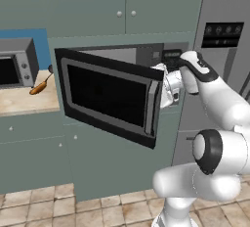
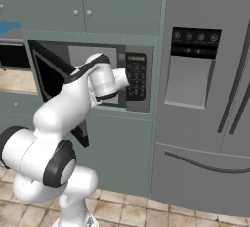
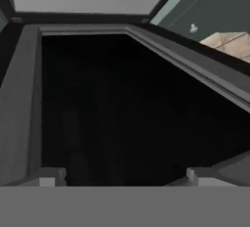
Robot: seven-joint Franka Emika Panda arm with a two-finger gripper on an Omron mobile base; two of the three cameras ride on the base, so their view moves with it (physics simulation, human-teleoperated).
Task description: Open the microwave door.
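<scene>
microwave (image 2: 128,77) sits built into teal cabinetry just left of the grey fridge (image 2: 205,94). microwave door (image 1: 110,96) swung partly out, hinged at its left edge, its vertical bar handle (image 1: 152,107) on the free right edge. hand (image 3: 124,174) reaches in behind the door's free edge, near the keypad (image 2: 136,76); fingertips (image 3: 48,176) spread wide, released, gripping nothing, the door's dark window ahead of them. toaster oven (image 1: 17,62) on the surface (image 1: 27,101) to the left.

Microwave door (image 1: 110,96) glossy black glass; frame matt grey.
</scene>
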